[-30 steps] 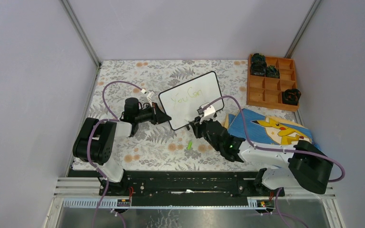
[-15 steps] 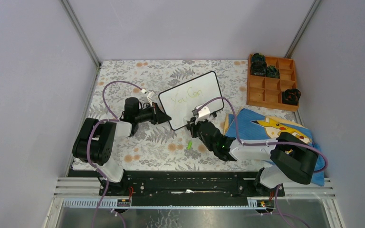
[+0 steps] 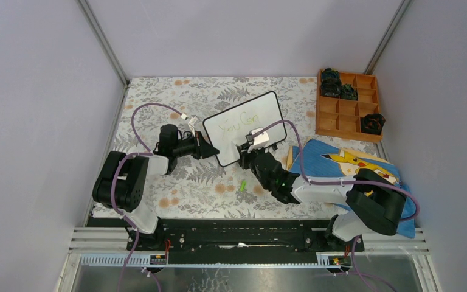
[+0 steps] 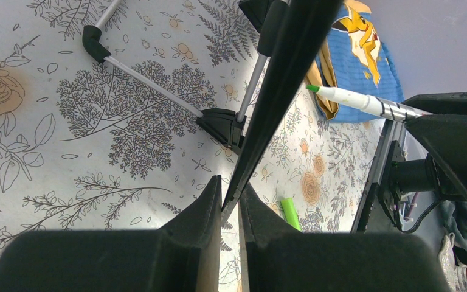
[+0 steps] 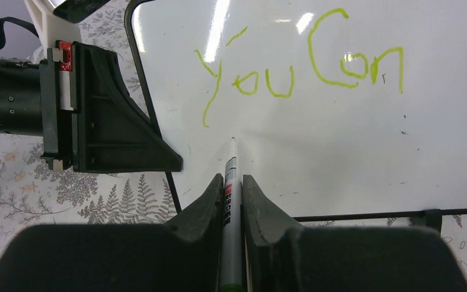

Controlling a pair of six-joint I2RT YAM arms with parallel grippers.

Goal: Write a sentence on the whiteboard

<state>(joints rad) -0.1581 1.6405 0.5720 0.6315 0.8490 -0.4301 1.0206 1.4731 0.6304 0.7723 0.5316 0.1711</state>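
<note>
The small, black-framed white whiteboard (image 3: 266, 108) stands tilted, its left edge pinched by the left gripper (image 4: 230, 196); at its front the right gripper (image 5: 232, 182) clamps a slim green-tipped marker (image 5: 231, 159); of the light-green sentence (image 5: 298, 68) only "You Can" crosses its upper half; the second line is unwritten

"You Can" (image 5: 301, 64), probably, on whiteboard (image 5: 340, 152)

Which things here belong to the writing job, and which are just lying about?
Job: whiteboard, clamped by the left gripper; green writing "You Can"; marker in the right gripper; green cap, likely the marker's.
Lying about: wooden tray with black items; Pikachu picture.
</note>
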